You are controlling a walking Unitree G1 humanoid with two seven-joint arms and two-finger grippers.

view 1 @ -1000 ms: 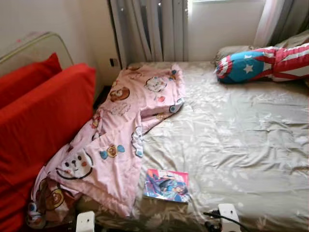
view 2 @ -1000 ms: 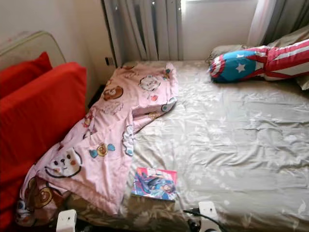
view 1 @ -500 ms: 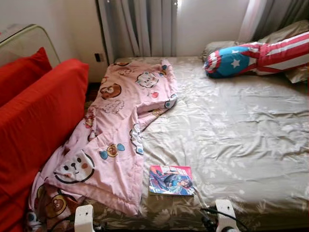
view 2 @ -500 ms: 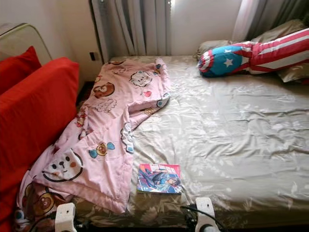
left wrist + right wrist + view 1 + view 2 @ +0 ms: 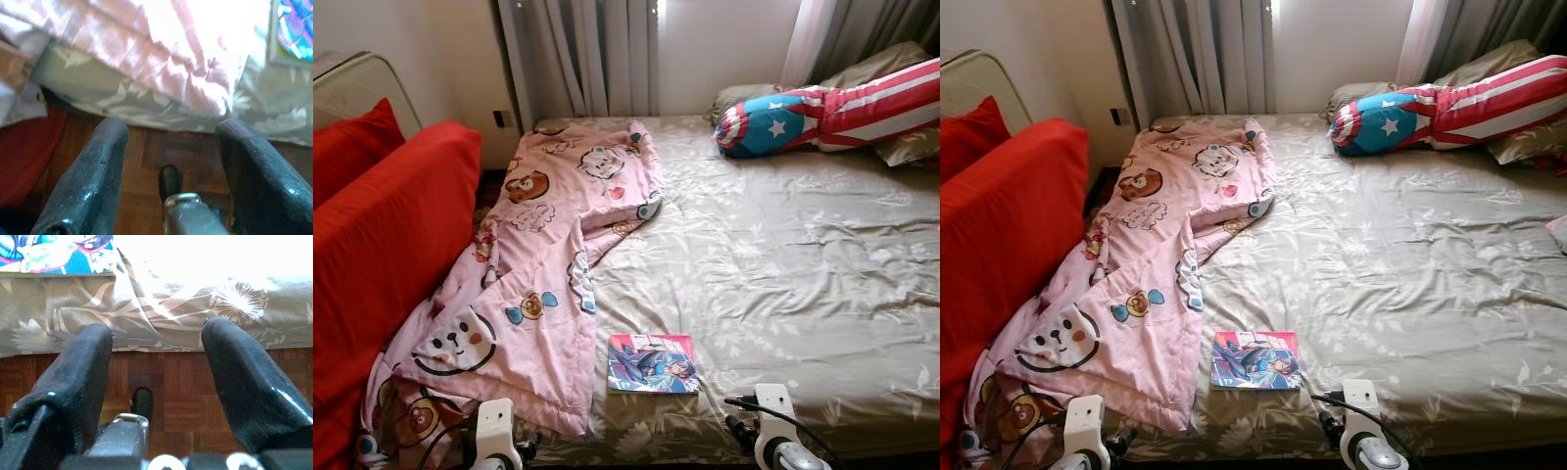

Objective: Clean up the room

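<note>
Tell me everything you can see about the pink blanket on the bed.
The pink blanket is soft, quilted-looking fabric printed with cartoon bears and other animal faces. It lies crumpled in a long diagonal strip along the left side of the bed, from near the curtains to the near corner, where it hangs over the edge. Its left side touches the red cushion. The book lies just beside its lower edge.
</note>
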